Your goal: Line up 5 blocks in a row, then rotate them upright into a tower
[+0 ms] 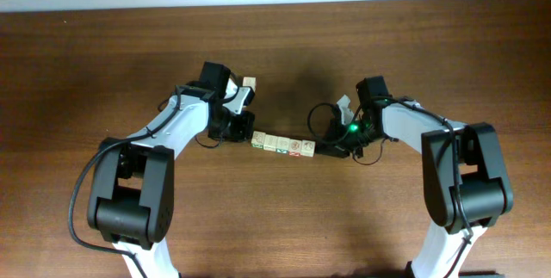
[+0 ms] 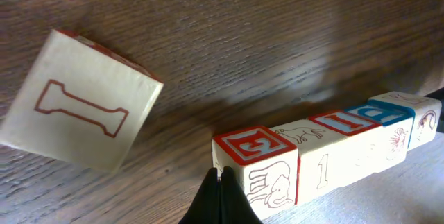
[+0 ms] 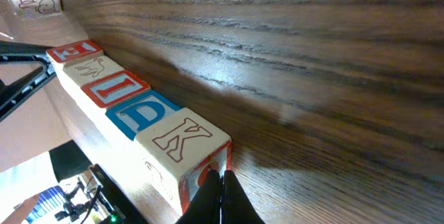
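The five blocks (image 1: 283, 145) lie end to end in one row mid-table (image 1: 275, 37), running from nine o'clock to three as seen from overhead. My left pincer (image 2: 216, 189), fingers pressed together and holding nothing, meets the nine o'clock end. My right pincer (image 3: 222, 189), likewise closed and empty, meets the three o'clock end. A separate cube (image 2: 83, 102) lies apart, at twelve o'clock of my left fingertips.
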`<act>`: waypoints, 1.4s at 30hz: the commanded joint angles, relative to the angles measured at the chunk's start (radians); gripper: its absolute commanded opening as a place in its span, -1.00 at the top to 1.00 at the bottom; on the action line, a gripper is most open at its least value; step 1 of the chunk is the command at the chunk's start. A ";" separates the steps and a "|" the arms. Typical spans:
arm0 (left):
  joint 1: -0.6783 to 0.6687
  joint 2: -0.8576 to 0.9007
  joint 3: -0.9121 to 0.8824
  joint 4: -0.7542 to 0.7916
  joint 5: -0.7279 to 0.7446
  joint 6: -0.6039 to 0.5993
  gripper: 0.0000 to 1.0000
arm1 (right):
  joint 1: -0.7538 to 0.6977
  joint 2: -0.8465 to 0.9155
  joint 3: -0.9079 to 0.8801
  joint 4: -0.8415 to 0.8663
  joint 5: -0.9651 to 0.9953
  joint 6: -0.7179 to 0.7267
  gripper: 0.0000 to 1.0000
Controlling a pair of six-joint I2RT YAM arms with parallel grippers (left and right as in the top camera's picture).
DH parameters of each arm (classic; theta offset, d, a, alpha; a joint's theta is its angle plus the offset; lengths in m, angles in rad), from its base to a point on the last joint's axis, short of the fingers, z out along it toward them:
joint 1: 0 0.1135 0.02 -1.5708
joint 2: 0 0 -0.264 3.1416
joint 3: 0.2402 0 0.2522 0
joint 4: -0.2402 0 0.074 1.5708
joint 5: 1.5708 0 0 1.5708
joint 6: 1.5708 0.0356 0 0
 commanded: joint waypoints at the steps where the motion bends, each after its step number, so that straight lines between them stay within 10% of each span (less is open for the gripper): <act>1: -0.006 0.006 -0.013 -0.002 0.031 -0.010 1.00 | 0.024 0.013 -0.008 -0.005 0.010 0.019 0.92; 42: -0.006 0.006 -0.013 -0.023 0.083 -0.091 1.00 | -0.057 0.013 -0.061 0.056 -0.063 -0.072 0.92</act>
